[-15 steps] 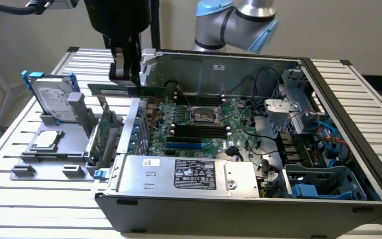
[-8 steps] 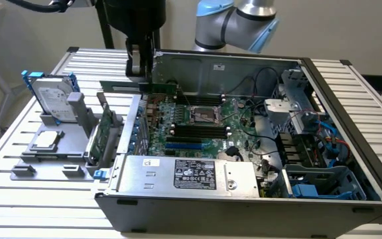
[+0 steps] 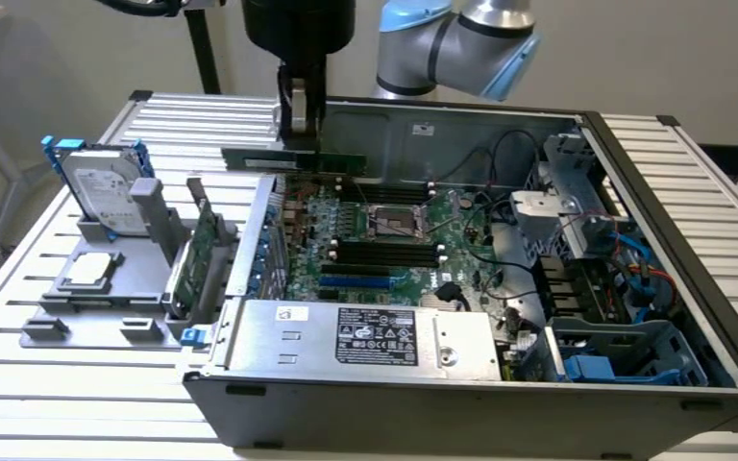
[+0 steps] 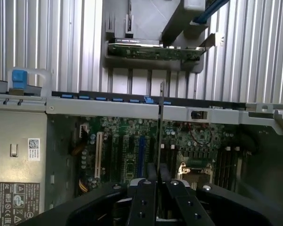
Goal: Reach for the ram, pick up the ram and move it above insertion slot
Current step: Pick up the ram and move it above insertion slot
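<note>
The ram [image 3: 337, 160] is a thin green stick hanging level above the back left corner of the open computer case [image 3: 472, 394]. My gripper [image 3: 299, 144] is shut on its middle from above. In the wrist view the ram [image 4: 160, 122] appears edge-on as a thin dark line running out from between the black fingers [image 4: 142, 200] of the gripper [image 4: 159, 181]. The black insertion slots [image 3: 382, 254] lie on the green motherboard beside the processor socket [image 3: 402, 223], below and nearer the camera than the ram. In the wrist view, slots [image 4: 169, 157] lie just beside the ram's edge.
A grey fixture [image 3: 100, 288] at the exterior view's left holds a silver hard drive [image 3: 100, 187] and an upright green expansion card [image 3: 196, 259], seen in the wrist view as the card [image 4: 155, 51]. The power supply [image 3: 356, 336], drive cages and cables [image 3: 600, 288] fill the case's front and right.
</note>
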Motion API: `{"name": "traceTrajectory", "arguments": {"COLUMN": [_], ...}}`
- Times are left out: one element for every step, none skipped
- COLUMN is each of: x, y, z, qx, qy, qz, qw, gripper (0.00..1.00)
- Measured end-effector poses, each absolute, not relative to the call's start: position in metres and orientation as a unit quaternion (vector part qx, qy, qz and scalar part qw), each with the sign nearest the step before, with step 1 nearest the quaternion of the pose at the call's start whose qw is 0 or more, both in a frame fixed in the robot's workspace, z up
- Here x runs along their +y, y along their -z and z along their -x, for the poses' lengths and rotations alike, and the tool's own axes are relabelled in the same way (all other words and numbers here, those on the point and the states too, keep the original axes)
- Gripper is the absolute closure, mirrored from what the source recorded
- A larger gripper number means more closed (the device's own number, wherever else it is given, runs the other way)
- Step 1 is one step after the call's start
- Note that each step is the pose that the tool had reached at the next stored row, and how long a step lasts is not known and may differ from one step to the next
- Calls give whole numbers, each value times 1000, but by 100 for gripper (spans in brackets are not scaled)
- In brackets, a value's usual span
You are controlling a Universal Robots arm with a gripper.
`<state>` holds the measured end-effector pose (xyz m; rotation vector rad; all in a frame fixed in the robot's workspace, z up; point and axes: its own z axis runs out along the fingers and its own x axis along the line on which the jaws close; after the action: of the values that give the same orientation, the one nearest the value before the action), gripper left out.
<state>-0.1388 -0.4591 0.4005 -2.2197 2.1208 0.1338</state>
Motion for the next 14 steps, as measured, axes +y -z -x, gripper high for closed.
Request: {"name": "traceTrajectory", "arguments": {"x": [-458, -456, -454, -453, -451, -450, -448, -447, -445, -443, -442, -440, -439, -437], "y": [-400, -400, -400, -400, -400, -400, -400, -400, -400, -400, -400, -400, -400, -400], "z": [136, 133, 130, 127, 124, 121, 118, 115, 112, 109, 106, 102, 99, 96], "qx": [690, 690, 690, 690, 690, 690, 690, 690, 690, 690, 690, 690, 690, 690], "qy": [-44, -44, -44, -44, -44, -44, -44, -44, -44, -44, -44, -44, -44, -44], "qz": [722, 722, 722, 722, 722, 722, 722, 722, 722, 722, 722, 722, 722, 722], "qw": [34, 34, 34, 34, 34, 34, 34, 34, 34, 34, 34, 34, 34, 34], "gripper": [86, 86, 86, 86, 86, 86, 86, 86, 86, 86, 86, 86, 86, 86]}}
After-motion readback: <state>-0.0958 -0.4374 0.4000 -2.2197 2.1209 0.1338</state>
